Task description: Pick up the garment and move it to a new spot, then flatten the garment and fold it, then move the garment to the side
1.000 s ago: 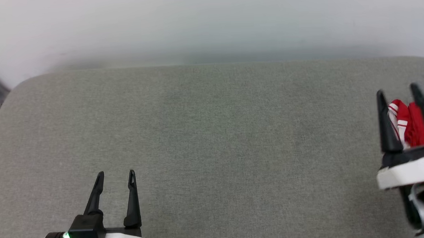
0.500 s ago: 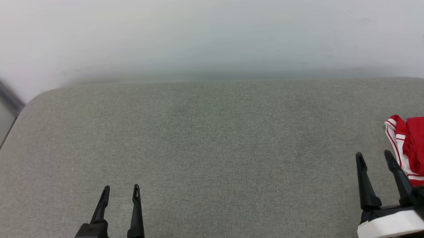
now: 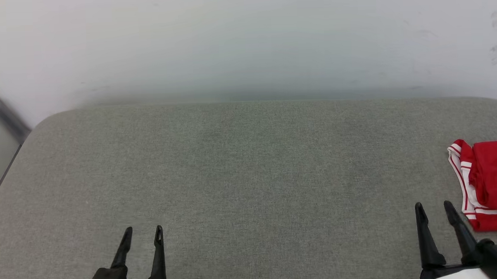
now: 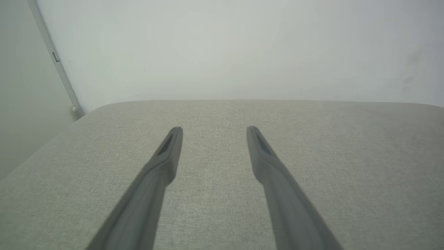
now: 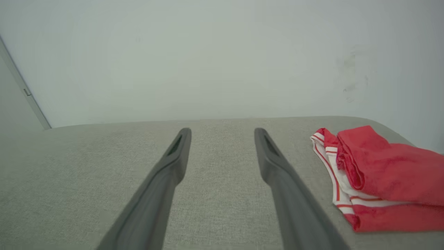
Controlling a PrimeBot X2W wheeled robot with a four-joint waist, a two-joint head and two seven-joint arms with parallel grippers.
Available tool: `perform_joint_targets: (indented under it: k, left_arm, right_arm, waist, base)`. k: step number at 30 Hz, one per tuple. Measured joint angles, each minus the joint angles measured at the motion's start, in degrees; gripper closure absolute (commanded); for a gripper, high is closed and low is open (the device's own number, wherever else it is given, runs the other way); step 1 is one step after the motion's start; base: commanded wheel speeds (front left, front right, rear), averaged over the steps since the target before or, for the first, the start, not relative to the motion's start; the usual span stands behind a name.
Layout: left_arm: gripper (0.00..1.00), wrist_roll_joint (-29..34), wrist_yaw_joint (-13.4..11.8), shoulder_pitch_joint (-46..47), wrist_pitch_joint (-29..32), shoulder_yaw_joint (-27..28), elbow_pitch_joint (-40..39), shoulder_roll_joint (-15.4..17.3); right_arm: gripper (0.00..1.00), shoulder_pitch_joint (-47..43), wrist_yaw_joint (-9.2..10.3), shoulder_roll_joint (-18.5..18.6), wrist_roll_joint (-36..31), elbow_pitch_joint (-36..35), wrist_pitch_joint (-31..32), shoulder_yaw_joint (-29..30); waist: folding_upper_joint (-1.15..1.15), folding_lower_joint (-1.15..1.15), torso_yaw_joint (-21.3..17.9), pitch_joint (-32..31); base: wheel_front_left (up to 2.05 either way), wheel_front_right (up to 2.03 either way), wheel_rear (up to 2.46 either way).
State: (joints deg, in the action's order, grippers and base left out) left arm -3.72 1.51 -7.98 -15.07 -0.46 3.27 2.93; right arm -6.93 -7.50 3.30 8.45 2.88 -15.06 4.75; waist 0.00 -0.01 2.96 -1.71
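The garment [image 3: 487, 185], a red jersey with white-and-red striped trim, lies folded in a compact bundle at the right edge of the grey padded table [image 3: 249, 168], partly cut off by the frame. In the right wrist view the garment [image 5: 378, 177] rests to the right of my fingers, apart from them. My right gripper [image 3: 434, 209] stands open at the lower right, just left of the garment, holding nothing; its fingers [image 5: 277, 166] frame bare table. At the lower left my left gripper [image 3: 144, 230] is open and empty, far from the garment, over bare table [image 4: 213, 163].
A pale wall [image 3: 245, 40] rises behind the table's far edge. A grey rail [image 3: 6, 117] runs down the wall at the far left, beside the table's rounded left corner. The table's wide middle is bare grey fabric.
My right gripper has drawn back from over the garment to the lower right, leaving the garment lying on the table. The head camera has shifted, so the whole scene sits lower.
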Motion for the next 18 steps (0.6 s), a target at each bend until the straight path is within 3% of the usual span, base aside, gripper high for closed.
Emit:
perform_joint_targets:
  k: [4, 18]
  left_arm:
    - [1.00, -1.09, 0.00, -0.34, 0.44, -0.03, 1.97, -0.07]
    - [1.00, -17.18, 1.02, 1.53, 4.39, 1.14, 3.67, -0.08]
  right_arm:
    - [1.00, -0.41, 0.00, -0.01, 0.87, 2.01, 0.51, 0.01]
    - [1.00, 1.07, 0.00, -0.04, 16.14, 3.66, 4.39, 0.26]
  waist:
    - [0.00, 0.00, -0.03, 0.00]
    - [0.00, 0.01, -0.37, 0.23]
  base:
    - [0.00, 0.00, 0.00]
    - [0.00, 0.00, 0.00]
